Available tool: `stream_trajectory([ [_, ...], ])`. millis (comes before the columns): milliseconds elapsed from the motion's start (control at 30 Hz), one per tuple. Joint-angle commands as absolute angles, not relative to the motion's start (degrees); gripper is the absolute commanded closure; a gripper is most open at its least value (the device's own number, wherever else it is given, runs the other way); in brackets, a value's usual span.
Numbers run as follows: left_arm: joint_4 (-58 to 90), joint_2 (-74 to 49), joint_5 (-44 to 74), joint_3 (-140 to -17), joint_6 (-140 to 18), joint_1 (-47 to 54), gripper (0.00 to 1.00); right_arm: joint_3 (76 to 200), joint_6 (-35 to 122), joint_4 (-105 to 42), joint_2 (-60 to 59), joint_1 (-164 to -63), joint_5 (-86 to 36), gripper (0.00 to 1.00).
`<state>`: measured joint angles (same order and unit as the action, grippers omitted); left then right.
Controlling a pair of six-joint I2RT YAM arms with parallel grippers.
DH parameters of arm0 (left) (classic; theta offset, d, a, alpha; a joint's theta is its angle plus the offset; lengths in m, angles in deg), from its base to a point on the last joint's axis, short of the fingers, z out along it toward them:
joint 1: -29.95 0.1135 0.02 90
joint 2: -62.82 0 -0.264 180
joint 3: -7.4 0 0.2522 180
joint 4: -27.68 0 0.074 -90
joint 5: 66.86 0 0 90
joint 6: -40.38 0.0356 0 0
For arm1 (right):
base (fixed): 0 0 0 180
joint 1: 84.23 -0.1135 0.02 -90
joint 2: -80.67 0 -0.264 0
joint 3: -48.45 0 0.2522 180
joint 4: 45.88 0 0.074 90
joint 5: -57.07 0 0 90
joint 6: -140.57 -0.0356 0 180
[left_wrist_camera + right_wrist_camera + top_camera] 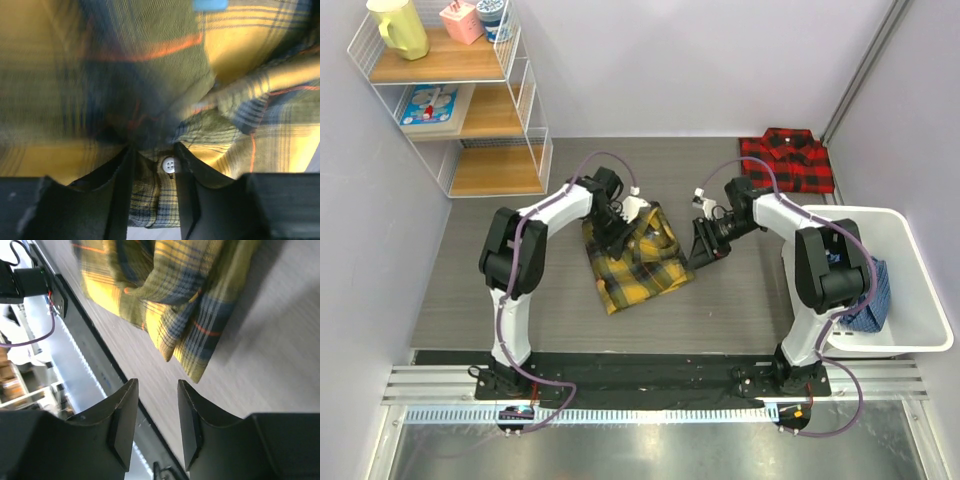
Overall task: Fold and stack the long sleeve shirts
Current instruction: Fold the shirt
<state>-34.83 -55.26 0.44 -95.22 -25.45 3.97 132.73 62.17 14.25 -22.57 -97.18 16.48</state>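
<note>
I'm watching the counter (740,300) carrying the yellow shirt (635,265) bunched at its middle, long axis running near-left to far-right. The red-and-black shirt (788,160) is lying far right. My left end effector (152,165) is part open over the yellow shirt. The right end effector (157,405) is hovering released beside it.

Bright, even light; yellow shirt (90,75) blurred in the left wrist view.

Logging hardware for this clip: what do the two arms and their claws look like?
The left arm and right arm have rounded white shells with black joint housings. A lavender cable loops along each one. The left claw and right claw each carry two matte black, flat-faced fingers on a black block. No markings are visible.
</note>
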Motion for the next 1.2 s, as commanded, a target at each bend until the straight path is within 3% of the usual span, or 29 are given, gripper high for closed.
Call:
stream_trajectory([
  [0, -39.35, -52.76, -5.76, -87.43, -36.84, -3.06, 0.63, 131.11, 60.07, 13.68, -21.72, -94.61, 16.21, 0.57],
  [133, -33.40, -47.58, -14.46, -84.59, -52.05, -11.44, 0.59, 134.97, 62.86, 16.65, -23.30, -89.69, 12.35, 0.57],
  [200, -30.04, -42.49, -17.72, -83.80, -56.37, -10.66, 0.50, 137.43, 65.77, 19.56, -23.13, -87.58, 9.01, 0.57],
  [400, -16.05, -29.12, -18.36, -77.38, -65.00, -0.39, 0.43, 137.45, 72.01, 25.45, -21.64, -87.39, 5.93, 0.58],
  [633, -19.65, -32.70, -15.80, -79.14, -59.19, 8.67, 0.42, 135.68, 72.37, 21.60, -25.58, -93.44, 4.61, 0.59],
  [833, -21.14, -31.58, -16.33, -77.12, -58.85, 13.33, 0.43, 143.05, 75.27, 21.93, -36.21, -97.67, 3.54, 0.74],
  [867, -21.32, -31.05, -15.98, -76.85, -58.41, 14.03, 0.43, 145.41, 75.27, 21.76, -37.01, -98.55, 3.72, 0.89],
  [933, -21.41, -29.64, -15.63, -75.54, -58.23, 15.26, 0.43, 149.89, 75.36, 21.33, -39.91, -100.74, 4.16, 0.98],
  [1133, -23.43, -28.23, -17.73, -71.49, -53.93, 16.41, 0.46, 163.43, 75.88, 22.01, -46.68, -104.18, 6.18, 0.99],
  [1167, -23.52, -28.40, -18.17, -71.14, -53.14, 16.41, 0.47, 167.28, 76.58, 23.33, -47.03, -104.18, 6.53, 0.95],
])
